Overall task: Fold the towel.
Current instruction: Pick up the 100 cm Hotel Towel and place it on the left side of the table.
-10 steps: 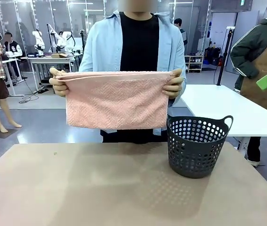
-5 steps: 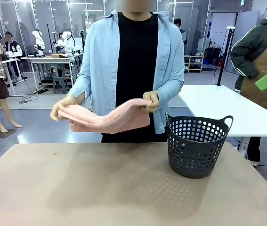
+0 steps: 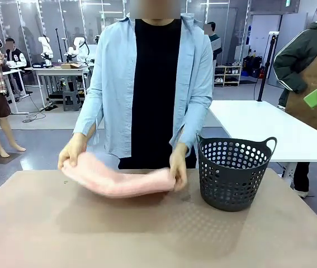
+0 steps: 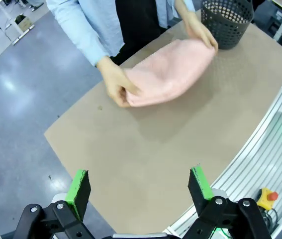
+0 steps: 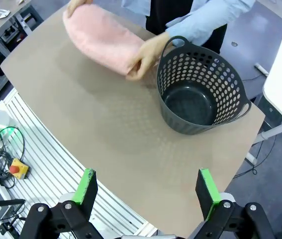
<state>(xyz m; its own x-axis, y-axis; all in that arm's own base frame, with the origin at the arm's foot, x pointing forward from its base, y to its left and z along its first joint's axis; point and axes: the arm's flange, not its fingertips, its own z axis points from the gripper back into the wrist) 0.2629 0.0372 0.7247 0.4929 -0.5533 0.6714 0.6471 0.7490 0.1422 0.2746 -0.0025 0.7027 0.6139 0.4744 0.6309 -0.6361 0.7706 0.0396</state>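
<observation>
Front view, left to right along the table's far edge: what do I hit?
The person's one hand on the towel's end → pink towel being lowered to the table → the person's other hand on its other end → dark perforated basket, standing upright.

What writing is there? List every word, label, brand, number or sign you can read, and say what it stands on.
No text can be read in these pictures.
The towel and the basket show no print or label.
The green sign at the top edge of the front view is too small to read.
</observation>
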